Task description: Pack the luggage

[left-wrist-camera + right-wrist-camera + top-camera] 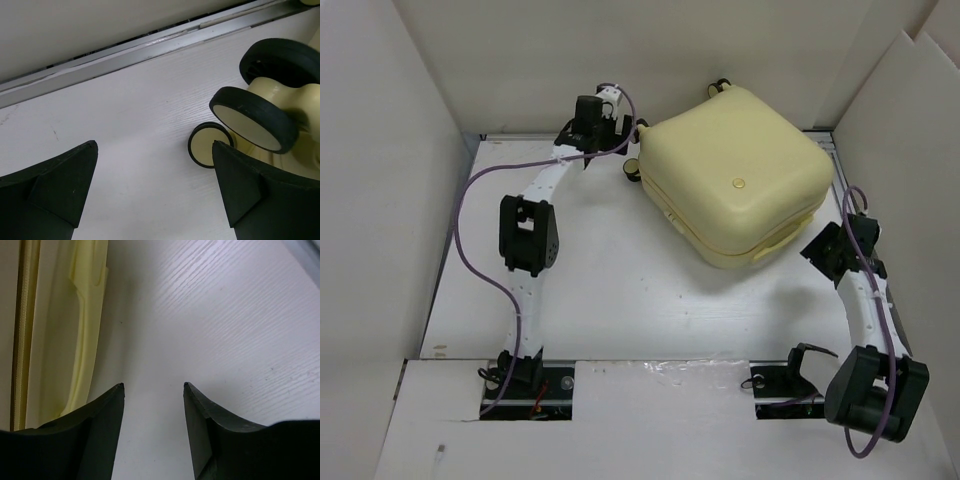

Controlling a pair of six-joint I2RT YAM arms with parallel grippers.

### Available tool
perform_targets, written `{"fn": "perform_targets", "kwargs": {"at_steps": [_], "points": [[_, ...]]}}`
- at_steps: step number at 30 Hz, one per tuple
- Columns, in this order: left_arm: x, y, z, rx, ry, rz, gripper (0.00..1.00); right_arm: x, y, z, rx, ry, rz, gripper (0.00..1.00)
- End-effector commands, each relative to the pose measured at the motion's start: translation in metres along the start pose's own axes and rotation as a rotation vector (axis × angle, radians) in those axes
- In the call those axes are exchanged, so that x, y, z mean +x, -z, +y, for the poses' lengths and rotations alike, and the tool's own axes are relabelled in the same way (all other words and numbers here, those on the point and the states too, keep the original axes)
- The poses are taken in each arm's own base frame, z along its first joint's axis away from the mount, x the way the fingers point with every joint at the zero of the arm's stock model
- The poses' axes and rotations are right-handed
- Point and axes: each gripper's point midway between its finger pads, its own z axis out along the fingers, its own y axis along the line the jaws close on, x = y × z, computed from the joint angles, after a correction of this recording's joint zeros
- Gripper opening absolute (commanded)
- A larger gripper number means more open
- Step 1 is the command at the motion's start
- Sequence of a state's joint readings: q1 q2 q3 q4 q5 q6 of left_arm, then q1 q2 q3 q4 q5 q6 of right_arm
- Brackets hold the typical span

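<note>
The white table (620, 300) fills most of the top view, boxed in by pale walls. The luggage (735, 175) lies shut in the upper right of the centre of that view. Its two pale yellow shells are together, with the seam running along its lower edge.

The left arm (530, 225) reaches up the left side of the frame toward the suitcase's upper left corner. The right arm (865, 300) bends up the right edge toward the lower right corner.

In the left wrist view the left gripper (154, 150) is spread wide with bare table and part of a suitcase wheel showing between its black fingers (60, 185). The right-hand finger stands just in front of the black-tyred wheels (255, 120) at the right of the frame. I cannot tell whether it touches them. A metal rail (150, 45) crosses the top of that view.

In the right wrist view the right gripper (153, 385) is also parted and holds nothing. The yellow side of the suitcase runs down the left edge of that frame.
</note>
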State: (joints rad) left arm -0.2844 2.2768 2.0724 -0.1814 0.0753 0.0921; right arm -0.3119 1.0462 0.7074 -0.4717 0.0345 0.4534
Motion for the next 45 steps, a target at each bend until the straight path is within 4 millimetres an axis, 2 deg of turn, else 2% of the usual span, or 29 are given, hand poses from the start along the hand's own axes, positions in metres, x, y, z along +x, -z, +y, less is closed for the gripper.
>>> {"fn": "perform_targets", "kwargs": {"at_steps": [1, 2, 3, 4, 5, 7, 8, 12, 13, 15, 18, 21, 23, 28, 30, 33, 34, 36, 38, 40, 41, 43, 44, 45], "points": [[-0.062, 0.054, 0.004, -0.014, 0.005, -0.13, 0.95, -0.013, -0.004, 0.03, -0.149, -0.035, -0.063, 0.55], [-0.063, 0.058, 0.004, -0.014, 0.005, -0.131, 0.95, -0.012, -0.006, 0.033, -0.168, -0.034, -0.066, 0.55], [-0.06, 0.06, 0.006, -0.024, -0.004, -0.123, 0.95, -0.014, -0.004, 0.045, -0.225, -0.013, -0.072, 0.55], [-0.067, 0.069, 0.006, -0.024, -0.004, -0.138, 0.96, -0.013, -0.006, 0.048, -0.232, -0.006, -0.07, 0.55], [-0.064, 0.073, 0.005, -0.024, -0.004, -0.128, 0.96, -0.012, -0.005, 0.049, -0.24, -0.005, -0.066, 0.55], [-0.064, 0.084, 0.011, -0.034, 0.001, -0.13, 0.96, -0.011, -0.005, 0.052, -0.246, 0.001, -0.062, 0.55], [-0.063, 0.094, 0.021, -0.033, 0.009, -0.131, 0.96, -0.011, -0.004, 0.06, -0.269, 0.005, -0.071, 0.55], [-0.062, 0.101, 0.023, -0.046, 0.01, -0.13, 0.96, -0.007, -0.009, 0.063, -0.26, -0.003, -0.058, 0.55], [-0.057, 0.1, 0.028, -0.054, 0.015, -0.118, 0.97, -0.007, -0.012, 0.063, -0.249, -0.017, -0.057, 0.56], [-0.065, 0.108, 0.033, -0.063, 0.018, -0.138, 0.97, -0.002, -0.022, 0.066, -0.241, -0.028, -0.038, 0.56], [-0.061, 0.111, 0.041, -0.066, 0.049, -0.13, 0.97, -0.004, -0.031, 0.072, -0.235, -0.035, -0.048, 0.56], [-0.065, 0.116, 0.046, -0.074, 0.052, -0.14, 0.97, -0.003, -0.04, 0.075, -0.232, -0.039, -0.045, 0.56], [-0.06, 0.114, 0.046, -0.074, 0.053, -0.128, 0.97, -0.003, -0.046, 0.078, -0.238, -0.029, -0.039, 0.56], [-0.05, 0.122, 0.064, -0.094, 0.089, -0.113, 0.97, 0.018, -0.06, 0.084, -0.218, -0.037, 0.032, 0.56], [-0.05, 0.122, 0.064, -0.094, 0.089, -0.113, 0.97, 0.027, -0.072, 0.079, -0.186, -0.055, 0.062, 0.55], [-0.05, 0.13, 0.074, -0.112, 0.098, -0.114, 0.97, 0.04, -0.086, 0.075, -0.165, -0.063, 0.106, 0.4], [-0.054, 0.134, 0.072, -0.103, 0.096, -0.124, 0.97, 0.038, -0.09, 0.077, -0.167, -0.063, 0.104, 0.23], [-0.053, 0.137, 0.077, -0.112, 0.091, -0.125, 0.97, 0.038, -0.098, 0.081, -0.183, 0.005, 0.125, 0.03], [-0.05, 0.14, 0.077, -0.112, 0.083, -0.115, 0.97, 0.042, -0.101, 0.093, -0.255, 0.074, 0.17, 0.0], [-0.055, 0.146, 0.08, -0.105, 0.076, -0.128, 0.97, 0.043, -0.107, 0.103, -0.324, 0.233, 0.209, 0.0], [-0.055, 0.149, 0.078, -0.095, 0.062, -0.129, 0.97, 0.055, -0.101, 0.115, -0.426, 0.286, 0.278, 0.0], [-0.052, 0.158, 0.082, -0.081, 0.054, -0.126, 0.97, 0.062, -0.103, 0.125, -0.549, 0.456, 0.343, 0.0], [-0.048, 0.16, 0.085, -0.078, 0.04, -0.121, 0.97, 0.07, -0.096, 0.133, -0.615, 0.515, 0.381, 0.0], [-0.048, 0.162, 0.083, -0.065, 0.027, -0.121, 0.97, 0.088, -0.088, 0.133, -0.613, 0.593, 0.454, 0.0]]}}
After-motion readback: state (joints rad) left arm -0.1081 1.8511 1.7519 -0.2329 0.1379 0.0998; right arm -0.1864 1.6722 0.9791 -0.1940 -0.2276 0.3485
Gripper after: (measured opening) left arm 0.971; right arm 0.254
